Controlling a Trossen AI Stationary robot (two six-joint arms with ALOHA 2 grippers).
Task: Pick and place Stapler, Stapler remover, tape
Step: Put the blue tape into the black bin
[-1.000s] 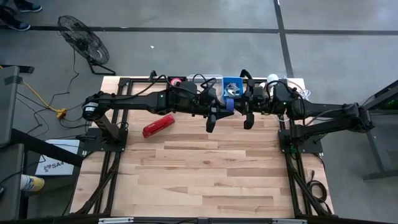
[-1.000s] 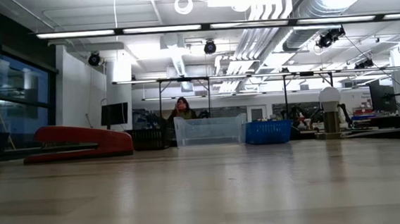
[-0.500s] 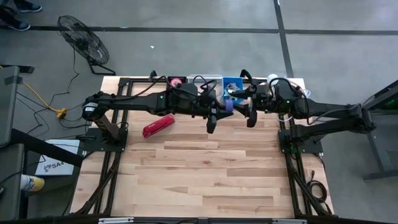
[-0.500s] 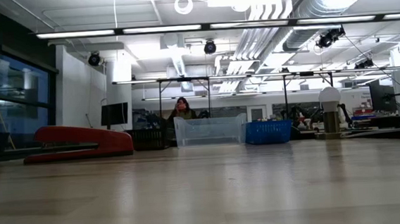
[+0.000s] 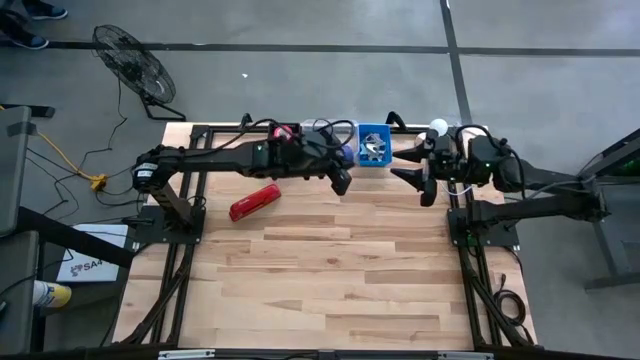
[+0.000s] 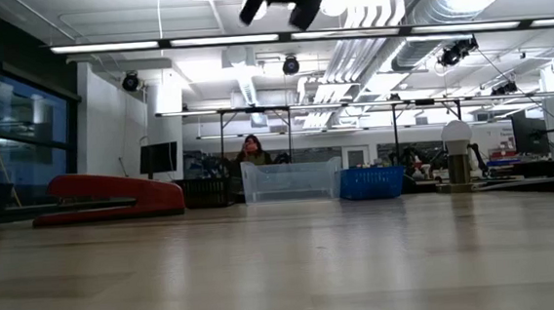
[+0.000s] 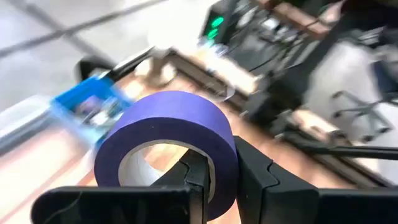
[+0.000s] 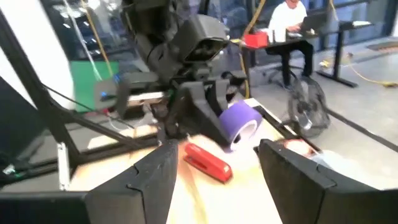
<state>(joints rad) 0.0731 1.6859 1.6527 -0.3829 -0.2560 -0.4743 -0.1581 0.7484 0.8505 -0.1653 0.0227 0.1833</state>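
A purple tape roll (image 7: 168, 134) hangs in the air with my left gripper (image 5: 340, 182) shut on it, above the table's far middle; the right wrist view shows the tape roll (image 8: 239, 121) too. The red stapler (image 5: 254, 201) lies flat on the table to the left, nearer than the bins. My right gripper (image 5: 420, 185) stands open to the right of the tape, clear of it, with nothing between its fingers. I cannot make out the stapler remover. My left gripper pinches the roll's wall (image 7: 219, 177) at the side nearest the wrist. One finger (image 7: 193, 180) is inside the core and the other finger (image 7: 252, 177) is on the outer face. The roll is lifted clear of the table.
Along the far edge stand a black bin (image 5: 283, 131), a clear bin (image 5: 325, 130) and a blue bin (image 5: 375, 143). A white lamp (image 5: 438, 126) stands at the far right. The near half of the wooden table (image 5: 330, 280) is bare.
My right gripper has opened, let go of the tape roll and drawn back toward the table's right edge. My left gripper, still shut on the roll, has carried it toward the table's left and far edge. The stapler has stayed put.
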